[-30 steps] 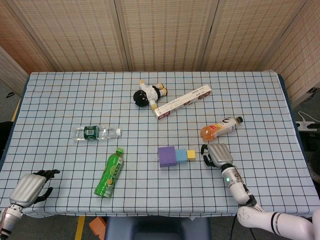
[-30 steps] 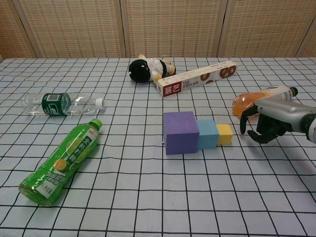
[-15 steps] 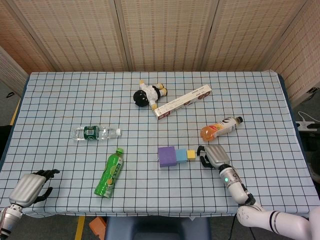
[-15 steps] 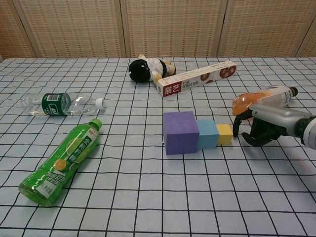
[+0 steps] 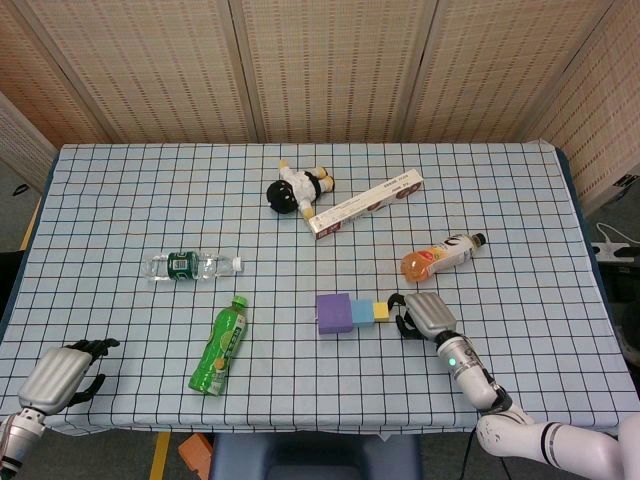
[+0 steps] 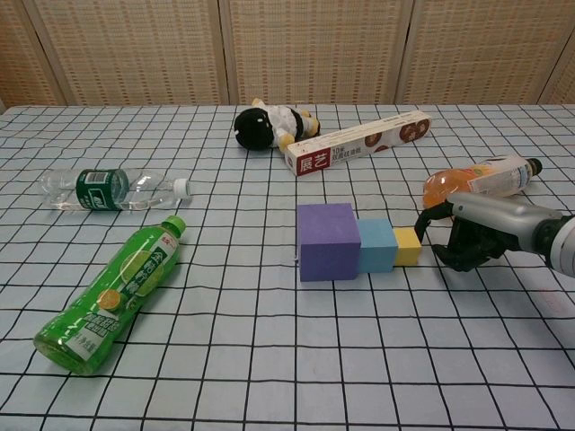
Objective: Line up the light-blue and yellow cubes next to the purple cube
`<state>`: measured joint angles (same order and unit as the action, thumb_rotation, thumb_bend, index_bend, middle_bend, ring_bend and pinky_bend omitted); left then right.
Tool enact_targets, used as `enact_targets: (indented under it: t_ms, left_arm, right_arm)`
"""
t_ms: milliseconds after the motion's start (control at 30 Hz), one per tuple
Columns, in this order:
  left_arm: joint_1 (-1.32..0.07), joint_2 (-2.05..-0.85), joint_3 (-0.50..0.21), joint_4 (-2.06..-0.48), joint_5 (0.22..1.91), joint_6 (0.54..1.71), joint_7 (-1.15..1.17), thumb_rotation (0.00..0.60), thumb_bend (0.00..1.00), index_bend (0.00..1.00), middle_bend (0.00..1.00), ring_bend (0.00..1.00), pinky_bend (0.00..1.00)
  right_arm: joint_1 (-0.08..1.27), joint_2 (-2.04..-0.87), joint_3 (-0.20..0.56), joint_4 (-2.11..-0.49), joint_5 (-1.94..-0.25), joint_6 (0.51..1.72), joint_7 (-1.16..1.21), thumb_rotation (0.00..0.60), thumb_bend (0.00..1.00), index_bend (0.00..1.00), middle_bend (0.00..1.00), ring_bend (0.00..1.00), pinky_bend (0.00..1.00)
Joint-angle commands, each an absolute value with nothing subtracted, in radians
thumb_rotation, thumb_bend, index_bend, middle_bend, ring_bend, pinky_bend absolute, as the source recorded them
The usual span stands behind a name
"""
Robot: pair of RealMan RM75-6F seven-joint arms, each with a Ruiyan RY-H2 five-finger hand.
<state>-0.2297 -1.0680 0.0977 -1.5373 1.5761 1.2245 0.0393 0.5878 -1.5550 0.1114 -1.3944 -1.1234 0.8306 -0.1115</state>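
Note:
The purple cube [image 5: 333,313] [image 6: 329,241] sits on the checked cloth with the light-blue cube [image 5: 362,312] [image 6: 377,245] against its right side. The small yellow cube [image 5: 381,312] [image 6: 406,246] follows in the same row. My right hand [image 5: 420,314] [image 6: 472,235] lies low on the table just right of the yellow cube. Its fingers are bent downward and hold nothing, and the foremost fingertip [image 6: 420,222] is at the cube's right face. My left hand [image 5: 62,375] rests at the near left corner, loosely curved and holding nothing. It shows only in the head view.
An orange drink bottle [image 6: 476,180] lies just behind my right hand. A green bottle [image 6: 112,292] and a clear water bottle [image 6: 112,189] lie to the left. A plush toy [image 6: 268,126] and a long box [image 6: 358,153] are farther back.
My right hand has slid left across the cloth until its fingertip reached the yellow cube. The yellow and light-blue cubes have shifted a little left. The left hand has not moved.

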Motion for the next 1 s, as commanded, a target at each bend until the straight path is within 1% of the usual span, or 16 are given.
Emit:
enact_targets:
  t_ms: [33, 333, 433, 500, 533, 600, 667, 700, 767, 800, 867, 967, 1000]
  left_arm:
    - [-0.230, -1.068, 0.098, -1.538, 1.576, 1.225, 0.039, 0.600, 0.44, 0.26, 0.36, 0.35, 0.55]
    - [-0.229, -1.067, 0.098, -1.538, 1.577, 1.226, 0.038, 0.600, 0.44, 0.26, 0.36, 0.35, 0.55]
    - [-0.228, -1.067, 0.098, -1.537, 1.577, 1.228, 0.037, 0.600, 0.44, 0.26, 0.36, 0.35, 0.55]
    - [-0.228, -1.067, 0.097, -1.537, 1.577, 1.230, 0.037, 0.600, 0.44, 0.26, 0.36, 0.35, 0.55]
    - [-0.227, -1.067, 0.097, -1.536, 1.577, 1.231, 0.037, 0.600, 0.44, 0.26, 0.36, 0.35, 0.55]
    - [-0.226, -1.067, 0.097, -1.536, 1.577, 1.233, 0.038, 0.600, 0.44, 0.26, 0.36, 0.35, 0.55]
    - [-0.225, -1.067, 0.096, -1.537, 1.579, 1.236, 0.039, 0.600, 0.44, 0.26, 0.36, 0.35, 0.55]
    - [-0.224, -1.066, 0.096, -1.538, 1.582, 1.241, 0.038, 0.600, 0.44, 0.26, 0.36, 0.35, 0.55]
    - [-0.223, -1.065, 0.097, -1.539, 1.587, 1.248, 0.034, 0.600, 0.44, 0.26, 0.36, 0.35, 0.55]
    - [-0.222, -1.064, 0.096, -1.537, 1.590, 1.251, 0.032, 0.600, 0.44, 0.26, 0.36, 0.35, 0.55]
    - [-0.221, -1.065, 0.095, -1.534, 1.592, 1.256, 0.029, 0.600, 0.44, 0.26, 0.36, 0.35, 0.55]
    - [-0.220, -1.067, 0.092, -1.530, 1.586, 1.259, 0.034, 0.600, 0.44, 0.26, 0.36, 0.35, 0.55]
    - [-0.219, -1.068, 0.091, -1.530, 1.582, 1.258, 0.037, 0.600, 0.44, 0.26, 0.36, 0.35, 0.55]
  right_arm:
    - [0.587, -1.557, 0.108, -1.388, -1.142, 0.831, -0.092, 0.600, 0.54, 0.38, 1.00, 0.94, 1.00]
    - [0.584, -1.559, 0.101, -1.369, -1.175, 0.832, -0.054, 0.600, 0.54, 0.38, 1.00, 0.94, 1.00]
    - [0.575, -1.546, 0.089, -1.370, -1.191, 0.866, -0.091, 0.600, 0.54, 0.38, 1.00, 0.94, 1.00]
    - [0.559, -1.536, 0.079, -1.372, -1.206, 0.919, -0.144, 0.600, 0.53, 0.37, 1.00, 0.93, 1.00]
    - [0.543, -1.530, 0.073, -1.373, -1.222, 0.971, -0.188, 0.600, 0.52, 0.37, 1.00, 0.92, 1.00]
    - [0.511, -1.525, 0.064, -1.374, -1.259, 1.067, -0.232, 0.600, 0.46, 0.38, 1.00, 0.88, 1.00]
    - [0.465, -1.517, 0.050, -1.364, -1.316, 1.183, -0.244, 0.600, 0.39, 0.39, 0.99, 0.81, 1.00]
    - [0.437, -1.510, 0.043, -1.354, -1.344, 1.242, -0.243, 0.600, 0.35, 0.40, 0.96, 0.76, 0.99]
    - [0.399, -1.499, 0.033, -1.335, -1.377, 1.319, -0.237, 0.600, 0.27, 0.41, 0.87, 0.66, 0.95]
    - [0.376, -1.495, 0.029, -1.318, -1.391, 1.361, -0.230, 0.600, 0.23, 0.41, 0.81, 0.60, 0.90]
    - [0.346, -1.490, 0.026, -1.289, -1.402, 1.406, -0.218, 0.600, 0.18, 0.41, 0.69, 0.49, 0.81]
    - [0.309, -1.492, 0.026, -1.234, -1.401, 1.440, -0.192, 0.600, 0.13, 0.38, 0.55, 0.38, 0.69]
    - [0.298, -1.494, 0.029, -1.216, -1.394, 1.442, -0.179, 0.600, 0.12, 0.37, 0.52, 0.36, 0.66]
